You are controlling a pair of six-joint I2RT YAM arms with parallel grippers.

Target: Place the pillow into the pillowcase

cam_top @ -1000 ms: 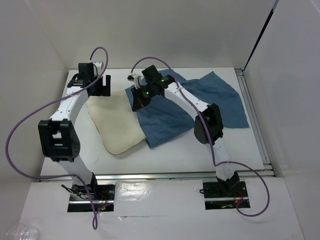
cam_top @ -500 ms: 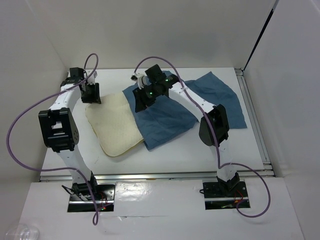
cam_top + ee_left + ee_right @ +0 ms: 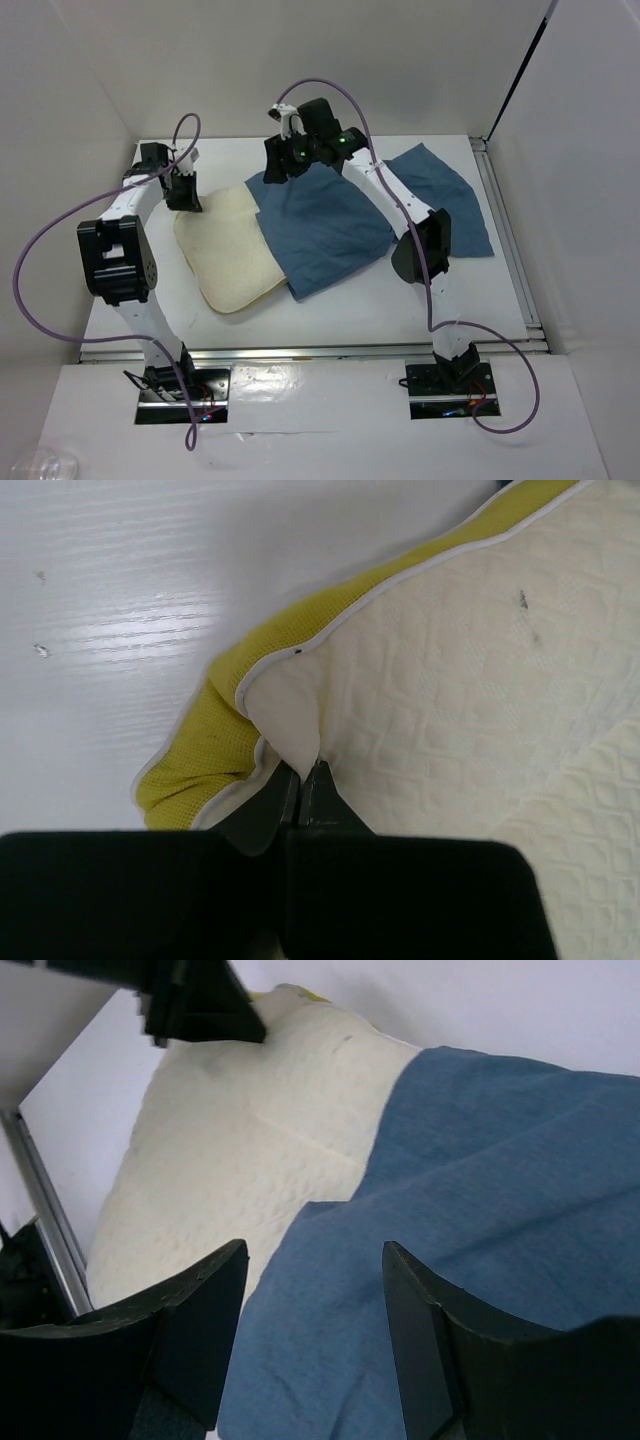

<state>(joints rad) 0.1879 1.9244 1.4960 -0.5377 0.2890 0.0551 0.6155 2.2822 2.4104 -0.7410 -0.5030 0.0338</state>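
Since a second ago: left gripper (image 3: pixel 184 196) dropped and clamped shut; right gripper (image 3: pixel 276 160) let go, opened and rose.
We list one soft cream-yellow quilted rectangular pillow (image 3: pixel 225 250) on the left half of the white table (image 3: pixel 400 300), its long axis running from far-left corner to near edge and slanting right, with the left jaws closed on its far yellow-edged corner. One wrinkled dusty-blue fabric pillowcase (image 3: pixel 325 225) overlaps its right side and stretches far-right beneath the right arm (image 3: pixel 395 200). Right jaws stand wide and empty above the overlap.

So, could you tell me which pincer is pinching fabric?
The left pincer, shut on the pillow at its corner; the right pincer hangs open over the pillowcase.
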